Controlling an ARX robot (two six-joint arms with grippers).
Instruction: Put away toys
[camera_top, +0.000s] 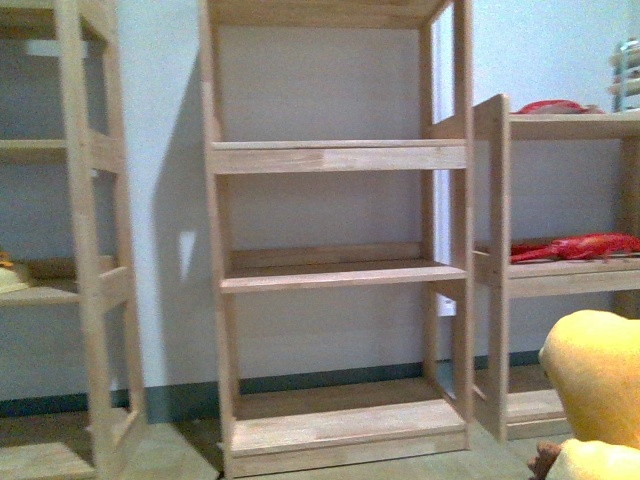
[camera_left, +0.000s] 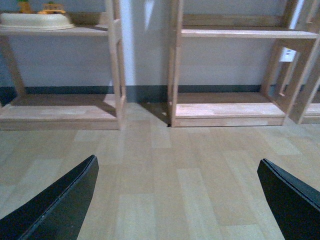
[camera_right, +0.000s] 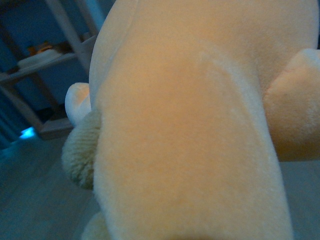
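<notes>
Plush toy (camera_right: 190, 130) filling right wrist view, left claw (camera_left: 177, 160) splayed over floor (camera_left: 150, 195)

The plush toy (camera_top: 598, 385) runs off the front view's lower right corner. At my right wrist it fills the picture — my right gripper is hidden. The red things (camera_top: 575, 246) on the shelves (camera_top: 560, 278) are blurred, perhaps cloth. My left fingers (camera_left: 60, 205) are cut off.

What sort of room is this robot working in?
Likely a playroom or toy storeroom: open wooden shelves against a plain wall, a big yellow plush toy, red items on two shelves.
</notes>
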